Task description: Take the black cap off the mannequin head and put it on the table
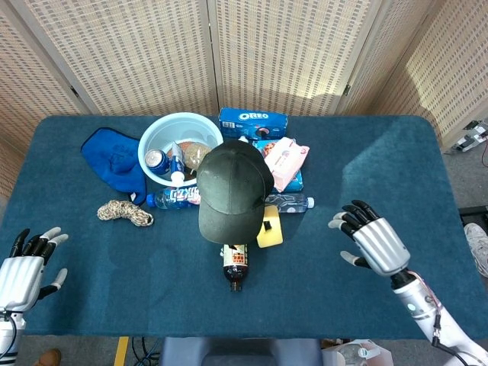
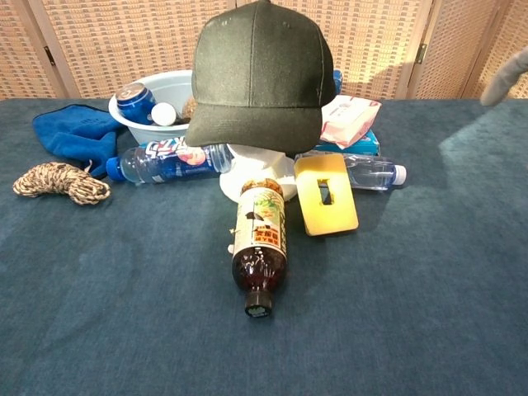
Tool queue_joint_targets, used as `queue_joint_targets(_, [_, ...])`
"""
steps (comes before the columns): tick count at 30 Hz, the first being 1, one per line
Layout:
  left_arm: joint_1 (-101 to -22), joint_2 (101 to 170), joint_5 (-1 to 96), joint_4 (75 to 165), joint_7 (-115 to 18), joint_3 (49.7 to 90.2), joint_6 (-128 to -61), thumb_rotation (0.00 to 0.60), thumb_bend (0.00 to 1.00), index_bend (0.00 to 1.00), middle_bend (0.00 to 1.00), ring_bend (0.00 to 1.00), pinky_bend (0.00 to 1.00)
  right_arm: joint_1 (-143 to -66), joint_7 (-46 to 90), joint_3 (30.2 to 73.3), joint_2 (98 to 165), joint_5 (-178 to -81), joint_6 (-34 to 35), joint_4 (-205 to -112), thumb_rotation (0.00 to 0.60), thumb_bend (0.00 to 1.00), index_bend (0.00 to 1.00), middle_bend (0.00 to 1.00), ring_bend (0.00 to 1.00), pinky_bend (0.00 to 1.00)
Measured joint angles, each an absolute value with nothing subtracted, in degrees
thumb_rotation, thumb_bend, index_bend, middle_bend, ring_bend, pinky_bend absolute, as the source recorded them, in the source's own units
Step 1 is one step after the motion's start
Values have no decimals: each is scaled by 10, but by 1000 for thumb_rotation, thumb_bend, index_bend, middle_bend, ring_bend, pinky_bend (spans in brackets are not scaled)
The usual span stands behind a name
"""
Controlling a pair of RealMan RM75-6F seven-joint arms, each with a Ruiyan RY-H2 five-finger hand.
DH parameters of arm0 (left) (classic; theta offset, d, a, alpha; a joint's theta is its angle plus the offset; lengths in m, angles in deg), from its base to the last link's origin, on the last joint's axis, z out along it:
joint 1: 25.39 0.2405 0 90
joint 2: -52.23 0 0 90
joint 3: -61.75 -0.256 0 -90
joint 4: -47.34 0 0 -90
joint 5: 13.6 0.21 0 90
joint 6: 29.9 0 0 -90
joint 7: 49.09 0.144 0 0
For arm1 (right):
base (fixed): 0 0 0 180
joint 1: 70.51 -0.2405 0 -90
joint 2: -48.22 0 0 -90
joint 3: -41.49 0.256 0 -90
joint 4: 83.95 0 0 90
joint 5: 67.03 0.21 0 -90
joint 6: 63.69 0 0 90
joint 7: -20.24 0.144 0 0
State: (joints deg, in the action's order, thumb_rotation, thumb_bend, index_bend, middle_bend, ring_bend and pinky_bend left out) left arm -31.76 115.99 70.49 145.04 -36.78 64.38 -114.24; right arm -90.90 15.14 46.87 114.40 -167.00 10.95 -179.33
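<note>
The black cap [image 1: 231, 189] [image 2: 260, 78] sits on the white mannequin head [image 2: 257, 172] at the middle of the table, brim toward me. My right hand [image 1: 372, 240] hovers open above the table, right of the cap and apart from it, fingers spread. One of its fingertips [image 2: 505, 76] shows at the right edge of the chest view. My left hand [image 1: 24, 266] stays open at the near left table edge, far from the cap.
A brown bottle [image 2: 259, 245] and a yellow sponge [image 2: 326, 194] lie in front of the head. Around it are two water bottles [image 2: 169, 161], a light-blue bowl [image 1: 155, 139] with cans, a blue cloth [image 1: 113, 156], a rope bundle [image 1: 124, 211], a cookie box [image 1: 252, 122] and a wipes pack [image 1: 286, 162].
</note>
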Motion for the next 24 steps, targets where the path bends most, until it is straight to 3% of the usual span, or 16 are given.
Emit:
queue_joint_targets(7, [-316,1155,708,1461,-362,642,-1145,600,293,244,162,162,19,-961,138,486,1200,-1703,99,-1769,600,0,383,301,145,121])
queue_joint_targets(15, [-316,1151,705,1468,-358,643,-1143,600,293,244,162,162,19,-1013,124,493,1251,-1720,71,-1738,600,0,317,154,37,3])
queue_joint_targets(24, [-319,1147,704,1474,-359,644,-1140,600,293,244,162,162,19,-1058,124,494,1295,-1736,61,-1705,600,0,299,95,0,0])
